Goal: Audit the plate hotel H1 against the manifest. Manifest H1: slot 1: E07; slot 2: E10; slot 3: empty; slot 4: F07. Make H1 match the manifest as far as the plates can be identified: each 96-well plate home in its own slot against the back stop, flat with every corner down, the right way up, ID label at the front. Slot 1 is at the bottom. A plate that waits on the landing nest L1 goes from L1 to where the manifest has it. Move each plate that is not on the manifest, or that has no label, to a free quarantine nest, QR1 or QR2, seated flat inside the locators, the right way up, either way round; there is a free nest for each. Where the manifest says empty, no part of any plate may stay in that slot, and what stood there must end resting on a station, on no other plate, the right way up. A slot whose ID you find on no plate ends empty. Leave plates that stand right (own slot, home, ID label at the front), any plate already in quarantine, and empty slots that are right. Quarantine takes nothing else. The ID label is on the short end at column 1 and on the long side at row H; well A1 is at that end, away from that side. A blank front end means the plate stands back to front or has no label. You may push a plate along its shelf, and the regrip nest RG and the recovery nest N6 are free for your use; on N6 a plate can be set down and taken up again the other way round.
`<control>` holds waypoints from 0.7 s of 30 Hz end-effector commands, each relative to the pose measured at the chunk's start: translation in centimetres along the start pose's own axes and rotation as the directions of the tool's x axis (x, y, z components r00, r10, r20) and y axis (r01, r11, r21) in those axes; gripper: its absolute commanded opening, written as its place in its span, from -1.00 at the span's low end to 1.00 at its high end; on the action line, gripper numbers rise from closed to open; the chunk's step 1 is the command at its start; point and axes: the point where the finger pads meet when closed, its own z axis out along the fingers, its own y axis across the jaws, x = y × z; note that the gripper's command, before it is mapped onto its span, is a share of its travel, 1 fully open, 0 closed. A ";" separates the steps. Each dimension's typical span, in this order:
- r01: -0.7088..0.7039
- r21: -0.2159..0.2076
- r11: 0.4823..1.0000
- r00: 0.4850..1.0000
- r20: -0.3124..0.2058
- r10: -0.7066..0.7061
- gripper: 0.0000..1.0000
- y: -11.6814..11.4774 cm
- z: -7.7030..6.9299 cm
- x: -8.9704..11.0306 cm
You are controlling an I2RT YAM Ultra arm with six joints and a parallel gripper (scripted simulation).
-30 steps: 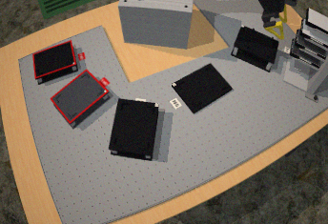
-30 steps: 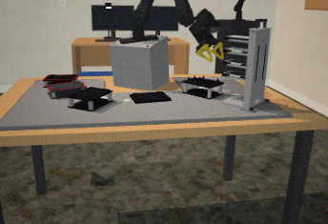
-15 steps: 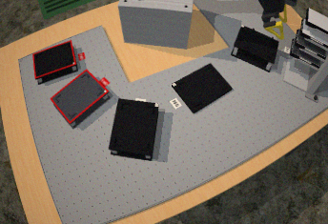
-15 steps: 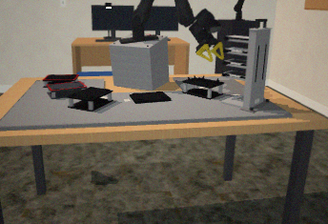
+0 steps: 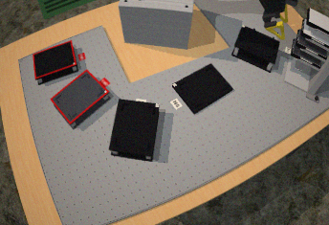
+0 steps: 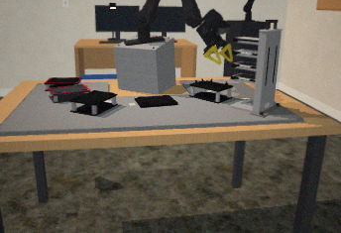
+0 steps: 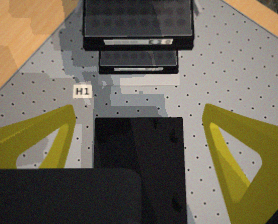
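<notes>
The plate hotel H1 (image 5: 311,44) stands at the right edge of the mat, with dark plates on its shelves. In the wrist view I look down its front: an upper plate (image 7: 137,22) and a lower plate (image 7: 138,61) each show a pale strip on the front end, too small to read. The H1 tag (image 7: 82,91) lies on the mat. My gripper (image 5: 277,28) is open and empty. It hovers above the black landing nest L1 (image 5: 255,47), just before the hotel. The gripper also shows in the wrist view (image 7: 140,114) and in the side view (image 6: 219,53).
The flat black N6 pad (image 5: 203,87) lies mid-mat and the RG nest (image 5: 135,128) to the left of it. Two red-framed quarantine nests sit at the left, one black (image 5: 54,59) and one with a grey top (image 5: 78,96). The grey arm pedestal (image 5: 158,9) stands behind.
</notes>
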 end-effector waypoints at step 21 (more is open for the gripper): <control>-0.005 -0.005 1.000 0.999 0.035 0.005 1.00 0.2 -2.2 0.5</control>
